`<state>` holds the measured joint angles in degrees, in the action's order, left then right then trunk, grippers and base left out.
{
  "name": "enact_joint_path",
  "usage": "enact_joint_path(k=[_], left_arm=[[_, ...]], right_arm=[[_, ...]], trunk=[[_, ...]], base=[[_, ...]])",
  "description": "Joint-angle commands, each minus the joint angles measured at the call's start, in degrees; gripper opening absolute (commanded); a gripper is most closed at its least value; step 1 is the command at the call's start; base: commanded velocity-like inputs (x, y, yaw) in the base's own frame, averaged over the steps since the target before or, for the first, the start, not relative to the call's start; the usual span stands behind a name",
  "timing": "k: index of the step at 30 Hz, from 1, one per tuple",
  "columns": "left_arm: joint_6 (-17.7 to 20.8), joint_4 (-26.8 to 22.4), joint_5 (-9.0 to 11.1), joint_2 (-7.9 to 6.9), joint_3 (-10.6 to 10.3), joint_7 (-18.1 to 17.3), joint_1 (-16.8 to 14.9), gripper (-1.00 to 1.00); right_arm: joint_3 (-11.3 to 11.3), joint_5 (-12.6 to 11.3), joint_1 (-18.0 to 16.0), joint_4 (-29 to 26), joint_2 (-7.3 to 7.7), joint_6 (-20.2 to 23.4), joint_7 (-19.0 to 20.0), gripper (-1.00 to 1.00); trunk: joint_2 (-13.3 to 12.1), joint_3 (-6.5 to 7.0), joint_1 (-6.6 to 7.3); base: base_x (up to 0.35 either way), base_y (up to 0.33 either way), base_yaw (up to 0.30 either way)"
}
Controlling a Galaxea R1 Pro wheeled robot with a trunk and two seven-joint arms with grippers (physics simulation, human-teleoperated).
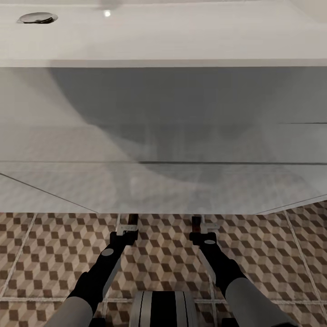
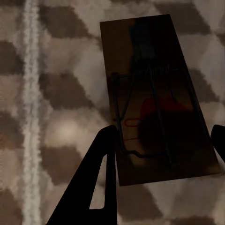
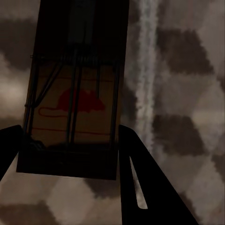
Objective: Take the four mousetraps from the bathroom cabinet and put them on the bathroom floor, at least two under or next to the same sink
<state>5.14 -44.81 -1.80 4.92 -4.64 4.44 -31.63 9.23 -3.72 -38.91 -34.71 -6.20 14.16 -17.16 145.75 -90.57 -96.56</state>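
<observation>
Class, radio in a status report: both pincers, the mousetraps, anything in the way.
Left pincer shut on mousetrap. Right pincer shut on second mousetrap. Both over bathroom floor, at sink edge. Nothing blocking.

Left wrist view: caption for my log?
Left gripper pinching a tan wooden mousetrap above cube-patterned brown floor tiles.

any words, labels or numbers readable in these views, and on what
No readable text anywhere.
Mousetrap in the left gripper: a red mouse picture and red lines, no letters legible.
Mousetrap in the right gripper: the same red mouse picture, no words.
Sink and bathroom floor: no markings.
</observation>
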Motion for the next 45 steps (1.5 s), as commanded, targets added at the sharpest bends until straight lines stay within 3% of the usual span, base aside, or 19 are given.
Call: enact_joint_path(k=[1, 34, 45], left_arm=[[0.4, -0.2, -0.4, 0.02, -0.2, 0.7, 0.0, -1.0], [0.1, 0.7, -0.2, 0.07, -0.4, 0.8, 0.0, -1.0], [-1.7, 5.0, -0.1, -0.07, -0.3, 0.7, 0.0, -1.0]], right_arm=[[0.3, -0.5, 0.0, -0.1, 0.05, 0.3, -0.5, -1.0], [0.3, -0.8, 0.0, 0.2, 0.14, 0.2, -0.2, -1.0], [0.0, -0.5, -0.6, 7.9, 0.19, -6.2, -0.2, -1.0]], trunk=[[0.0, -0.03, 0.01], [0.0, -0.03, 0.01], [0.0, -0.03, 0.01]], base=[[0.0, 0.0, 0.0], [0.047, 0.0, 0.0], [0.0, 0.0, 0.0]])
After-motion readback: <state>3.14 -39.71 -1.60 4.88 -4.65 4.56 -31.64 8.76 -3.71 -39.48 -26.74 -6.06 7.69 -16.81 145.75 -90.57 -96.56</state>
